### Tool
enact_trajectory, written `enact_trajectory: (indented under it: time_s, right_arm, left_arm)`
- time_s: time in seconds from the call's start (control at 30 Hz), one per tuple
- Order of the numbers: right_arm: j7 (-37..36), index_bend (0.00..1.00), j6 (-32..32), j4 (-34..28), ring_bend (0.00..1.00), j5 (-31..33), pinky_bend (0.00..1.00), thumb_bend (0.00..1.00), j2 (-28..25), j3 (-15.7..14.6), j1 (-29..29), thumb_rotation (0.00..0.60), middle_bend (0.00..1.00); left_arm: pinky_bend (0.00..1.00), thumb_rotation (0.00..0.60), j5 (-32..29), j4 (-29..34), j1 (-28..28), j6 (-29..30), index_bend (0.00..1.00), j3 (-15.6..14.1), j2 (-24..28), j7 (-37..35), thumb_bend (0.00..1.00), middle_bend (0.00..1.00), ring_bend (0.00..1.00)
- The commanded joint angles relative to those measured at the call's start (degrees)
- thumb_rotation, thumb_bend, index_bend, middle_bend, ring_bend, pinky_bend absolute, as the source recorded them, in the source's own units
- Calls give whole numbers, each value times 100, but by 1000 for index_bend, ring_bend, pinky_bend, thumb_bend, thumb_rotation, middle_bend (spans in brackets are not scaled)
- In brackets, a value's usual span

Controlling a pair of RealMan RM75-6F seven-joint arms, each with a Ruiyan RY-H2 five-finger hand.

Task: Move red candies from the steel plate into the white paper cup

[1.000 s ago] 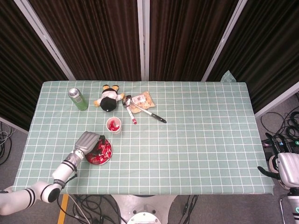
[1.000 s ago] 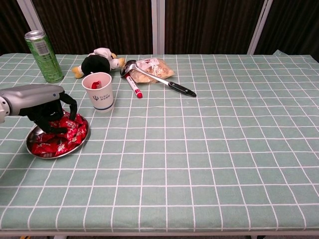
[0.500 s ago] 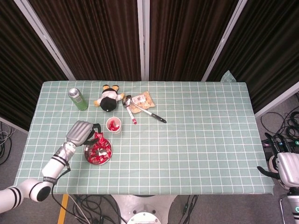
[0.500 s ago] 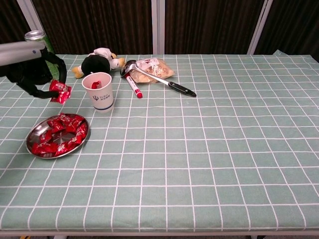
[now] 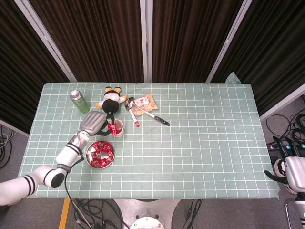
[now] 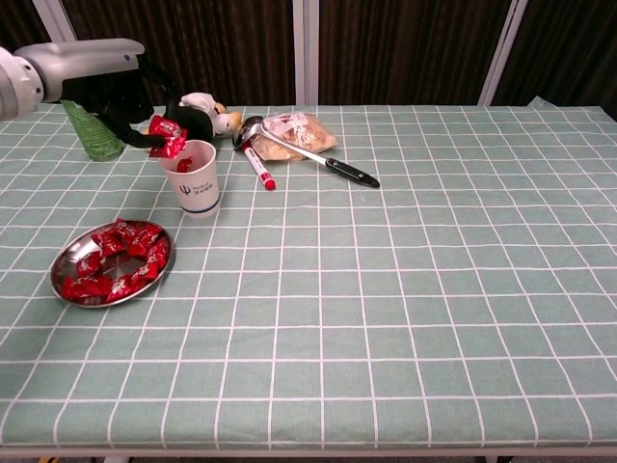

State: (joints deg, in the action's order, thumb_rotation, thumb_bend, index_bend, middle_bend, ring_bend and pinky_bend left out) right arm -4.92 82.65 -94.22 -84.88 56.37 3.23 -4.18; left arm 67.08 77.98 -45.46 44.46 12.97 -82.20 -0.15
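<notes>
A steel plate (image 6: 64, 267) (image 5: 89, 155) near the table's front left holds several red candies (image 6: 114, 259) (image 5: 100, 153). Behind it stands the white paper cup (image 6: 196, 181) (image 5: 116, 130) with red candy inside. My left hand (image 6: 123, 95) (image 5: 96, 122) hovers just left of and above the cup's rim and pinches a red candy (image 6: 167, 134) (image 5: 112, 127) over the rim's left edge. My right hand (image 5: 287, 170) hangs off the table's right end, partly cut off; its fingers are not clear.
A green can (image 6: 85, 125) stands behind my left hand. A plush toy (image 6: 190, 117), a red marker (image 6: 258, 165), a ladle (image 6: 307, 154) and a snack bag (image 6: 299, 128) lie behind and right of the cup.
My left hand closed on a candy in the plate, rose with it, then carried it back and right to the cup's rim. The right hand has not moved.
</notes>
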Motion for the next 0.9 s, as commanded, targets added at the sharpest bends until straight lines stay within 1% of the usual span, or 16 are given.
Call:
enact_trajectory:
  time_s: [0.03,0.2,0.3,0.4,0.53,0.67,0.77,0.9]
  right_arm:
    - [-2,56,-4,6,48,7,285,14,-2,2,0,600,272]
    - [-34,56,-13,39,48,32,285,14,-1,9,5,600,272]
    - [-50,56,-28,57,48,35,286,14,4,8,1,600,272]
    - [-63,56,-26,72,48,39,285,14,5,12,3,600,272]
    - [-63,56,-44,83,48,51,286,15,9,19,-6,600,273]
    - [-62,56,-54,87,48,44,286,15,17,21,-15,600,273]
    - [-52,56,-66,84,48,59,286,15,17,27,-21,600,273]
    - [-43,56,-75,77,48,48,286,15,15,33,-36,600,273]
  left_arm:
    - [1000,600,-198,-206,-139,-159,678,33,-150,126,430,1000,951]
    - [1000,600,-437,-450,-241,-280,677,15,-309,245,429,999,950]
    - [1000,600,-476,-561,-275,-294,671,-19,-379,306,428,997,949]
    - [1000,600,-502,-587,-298,-333,627,-72,-390,374,422,993,949]
    - [1000,600,-467,-513,-305,-354,536,-138,-362,407,418,981,949]
    - [1000,600,-435,-456,-297,-311,471,-153,-350,380,418,972,947]
    - [1000,600,-376,-383,-270,-218,426,-146,-314,334,418,968,947]
    - [1000,600,-246,-238,-169,31,400,-139,-222,257,418,966,947]
